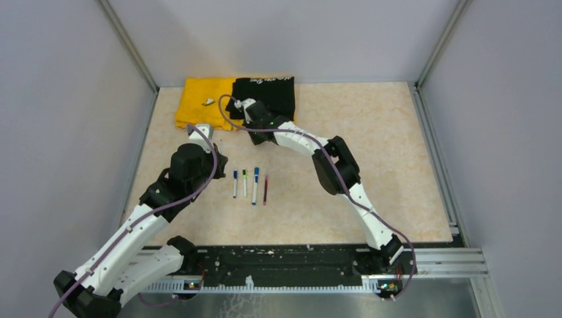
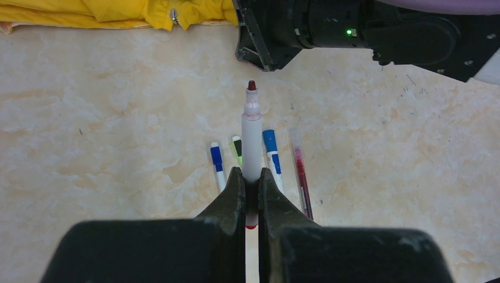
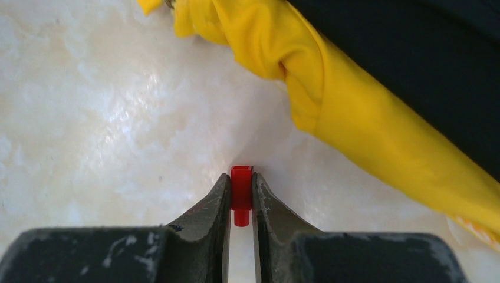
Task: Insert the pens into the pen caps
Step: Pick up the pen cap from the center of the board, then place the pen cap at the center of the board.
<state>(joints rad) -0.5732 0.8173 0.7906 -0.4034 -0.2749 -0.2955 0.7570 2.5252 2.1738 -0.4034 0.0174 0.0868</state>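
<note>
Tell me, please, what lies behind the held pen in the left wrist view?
There lie a small blue pen, a green pen, a bigger blue pen and a red pen. The held pen covers part of the green pen; the left gripper hides some near ends.

On my feed, a beige marbled desk (image 1: 391, 146) sits boxed in by plain pale grey wall panels (image 1: 66, 99) on three sides, joined by slim aluminium corner posts (image 1: 132, 46). A crumpled yellow cloth (image 1: 192, 99) and a black cloth (image 1: 275, 93) lie touching at the far edge. A black mounting rail (image 1: 278, 262) lines the near edge. The light is soft and even.
</note>
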